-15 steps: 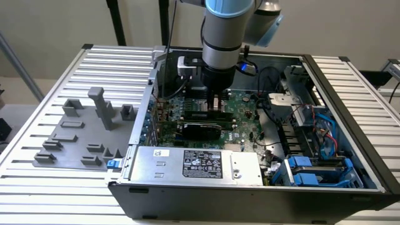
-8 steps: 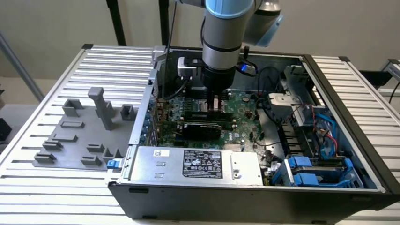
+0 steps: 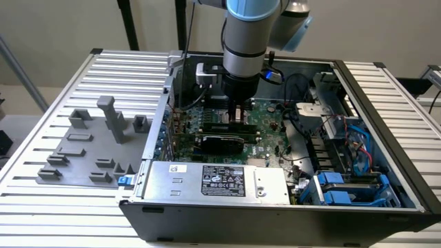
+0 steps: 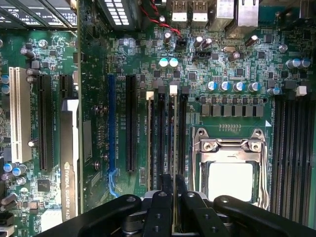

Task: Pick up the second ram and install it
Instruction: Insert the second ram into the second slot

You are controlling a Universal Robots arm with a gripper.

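The gripper [image 4: 173, 195] is reaching down into the open computer case [image 3: 386, 124], its fingers [image 4: 164, 185] pinching narrow on the second ram [image 4: 173, 138]. The stick is standing edge-on over a memory slot [image 4: 161, 143] beside the processor socket [image 4: 230, 170], lined up for seating.

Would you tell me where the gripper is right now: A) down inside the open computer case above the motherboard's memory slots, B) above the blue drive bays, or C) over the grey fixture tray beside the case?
A: the gripper sits low over the memory slots beside the processor socket, inside the computer case.
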